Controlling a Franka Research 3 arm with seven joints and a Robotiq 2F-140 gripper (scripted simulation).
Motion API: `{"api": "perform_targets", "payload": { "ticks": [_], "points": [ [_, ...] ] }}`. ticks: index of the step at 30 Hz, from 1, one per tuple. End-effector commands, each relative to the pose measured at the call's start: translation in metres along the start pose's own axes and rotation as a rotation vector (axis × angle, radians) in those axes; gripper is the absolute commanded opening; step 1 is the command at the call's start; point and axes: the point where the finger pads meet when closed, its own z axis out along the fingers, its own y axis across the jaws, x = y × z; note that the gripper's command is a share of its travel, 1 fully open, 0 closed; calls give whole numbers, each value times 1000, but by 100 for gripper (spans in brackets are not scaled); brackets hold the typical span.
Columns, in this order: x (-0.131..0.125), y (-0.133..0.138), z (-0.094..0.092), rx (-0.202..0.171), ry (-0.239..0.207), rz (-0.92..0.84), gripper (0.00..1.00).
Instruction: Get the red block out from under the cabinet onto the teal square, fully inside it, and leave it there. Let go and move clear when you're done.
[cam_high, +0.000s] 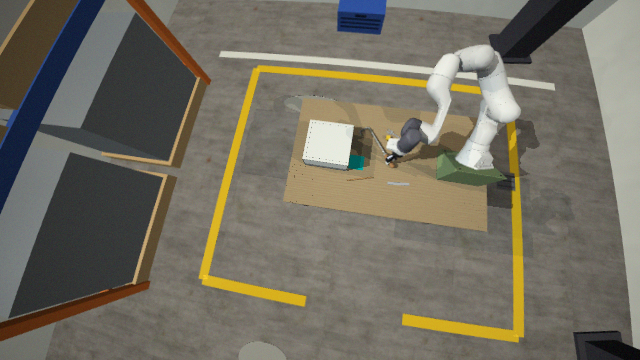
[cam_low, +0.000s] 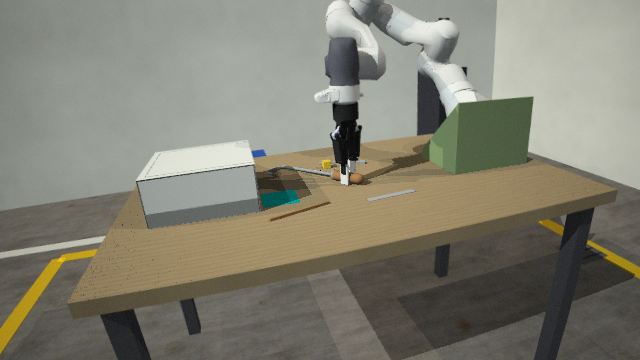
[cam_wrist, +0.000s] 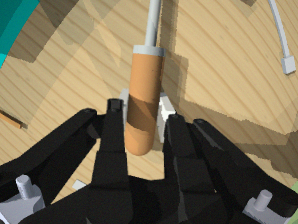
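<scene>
red block hidden (under cabinet (cam_low: 200, 182)), teal square (cam_low: 279, 199) partly shadowed

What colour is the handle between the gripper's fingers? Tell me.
Light orange-brown handle on a grey metal rod; the wrist view shows it best.

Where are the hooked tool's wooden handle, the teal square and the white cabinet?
wooden handle (cam_wrist: 141, 106), wrist view, middle of the grip between the end effector's fingers.
teal square (cam_low: 280, 198), exterior view, its exposed part beside the cabinet.
white cabinet (cam_high: 328, 141), top view, its top face.

Tan handle (cam_wrist: 143, 99), black fingers, teal square (cam_wrist: 15, 14).
</scene>
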Motion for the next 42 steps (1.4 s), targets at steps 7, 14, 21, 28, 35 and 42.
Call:
{"api": "perform_targets", "payload": {
  "ticks": [7, 14, 21, 28, 35, 42],
  "points": [
    [0, -1, 1, 3, 1, 1, 0],
    [0, -1, 1, 3, 1, 1, 0],
    [0, -1, 1, 3, 1, 1, 0],
    [0, -1, 1, 3, 1, 1, 0],
    [0, -1, -1, 3, 1, 1, 0],
    [0, -1, -3, 3, 1, 1, 0]
  ]
}}
